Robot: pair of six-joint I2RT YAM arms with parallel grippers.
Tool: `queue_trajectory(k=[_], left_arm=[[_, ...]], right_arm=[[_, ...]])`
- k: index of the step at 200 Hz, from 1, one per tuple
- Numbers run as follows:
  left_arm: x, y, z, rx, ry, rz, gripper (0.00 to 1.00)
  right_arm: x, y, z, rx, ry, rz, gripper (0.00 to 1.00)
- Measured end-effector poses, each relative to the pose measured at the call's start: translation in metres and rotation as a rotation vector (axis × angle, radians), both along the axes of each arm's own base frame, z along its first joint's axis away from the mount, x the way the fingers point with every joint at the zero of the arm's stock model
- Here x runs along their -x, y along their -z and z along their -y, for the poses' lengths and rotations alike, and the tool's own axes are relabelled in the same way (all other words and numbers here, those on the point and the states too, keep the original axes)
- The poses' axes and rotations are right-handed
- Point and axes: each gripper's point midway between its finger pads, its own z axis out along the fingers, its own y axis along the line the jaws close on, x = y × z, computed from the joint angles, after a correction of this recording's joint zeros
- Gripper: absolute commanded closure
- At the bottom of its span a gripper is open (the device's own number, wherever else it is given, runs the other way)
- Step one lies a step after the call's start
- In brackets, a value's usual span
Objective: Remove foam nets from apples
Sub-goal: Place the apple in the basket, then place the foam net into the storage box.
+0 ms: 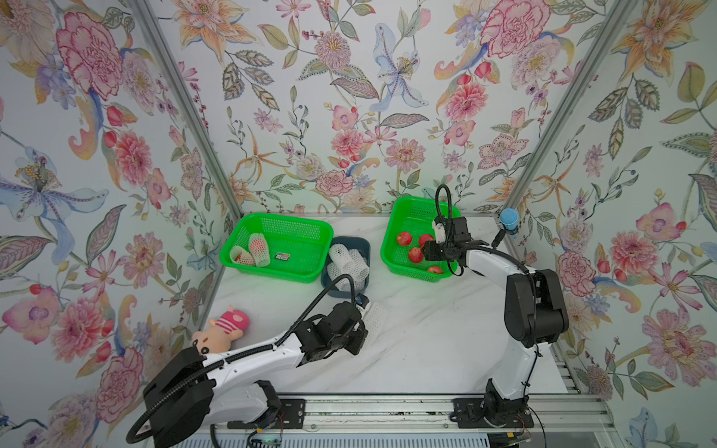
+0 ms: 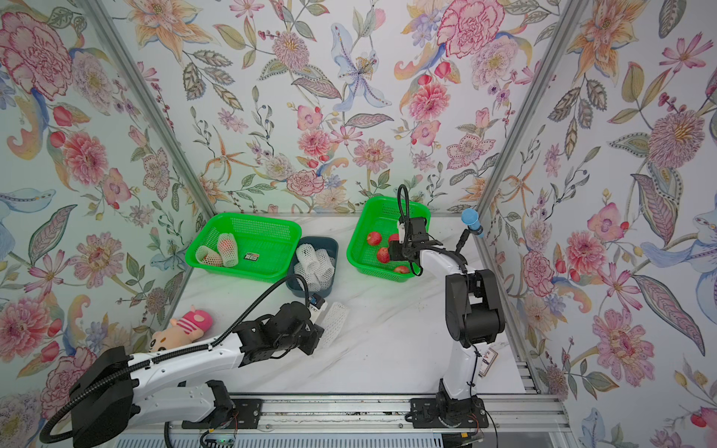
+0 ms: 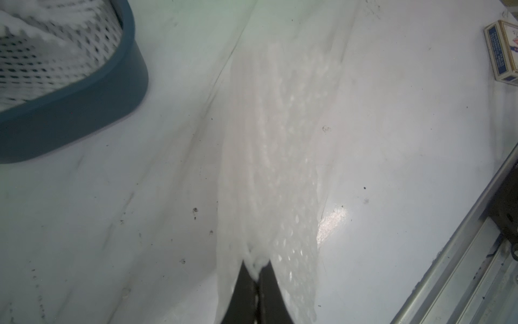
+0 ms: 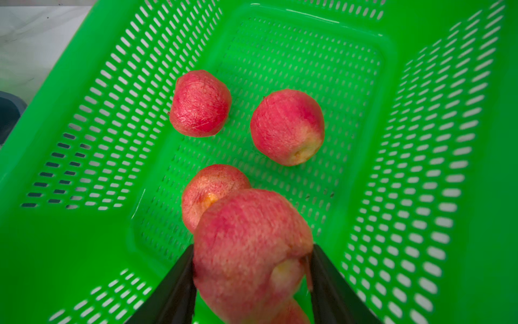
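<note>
Jaws of the left gripper (image 3: 256, 269) pinch tight on an empty white foam mesh net (image 3: 269, 168) over the white marble table (image 3: 112, 224). Beyond, a blue-grey plastic bin (image 1: 364, 245) holds more empty nets (image 1: 345, 262). Farther back, the right gripper (image 4: 253, 249) clasps a bare red apple (image 4: 241, 224) above the right green perforated basket (image 4: 420, 140). Two netted apples (image 1: 258, 248) lie in the left green basket (image 1: 295, 229).

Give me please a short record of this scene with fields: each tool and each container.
left tool: shut on an empty foam net
right tool: gripping a bare apple over the right basket
right basket: more bare apples
left basket: two apples still in nets
blue bin: empty nets
</note>
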Motion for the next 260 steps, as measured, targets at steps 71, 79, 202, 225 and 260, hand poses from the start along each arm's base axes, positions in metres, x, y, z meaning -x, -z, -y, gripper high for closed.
queue_trajectory(k=[71, 79, 202, 225, 260], left_arm=[[-0.074, -0.083, -0.004, -0.073, -0.179, 0.151, 1.00], [-0.087, -0.091, -0.008, -0.075, -0.212, 0.163, 1.00], [-0.208, -0.091, -0.089, -0.146, -0.472, 0.131, 1.00], [-0.216, -0.071, -0.089, -0.177, -0.465, 0.093, 1.00], [-0.222, -0.043, -0.081, -0.201, -0.437, 0.038, 1.00]], right_arm=[[0.008, 0.014, 0.014, 0.049, 0.059, -0.036, 0.33], [0.008, 0.014, 0.013, 0.050, 0.057, -0.038, 0.29], [0.036, -0.061, -0.016, 0.074, -0.034, 0.102, 0.01], [0.047, -0.084, -0.023, 0.062, -0.053, 0.142, 0.01], [0.064, -0.111, -0.028, 0.043, -0.077, 0.187, 0.01]])
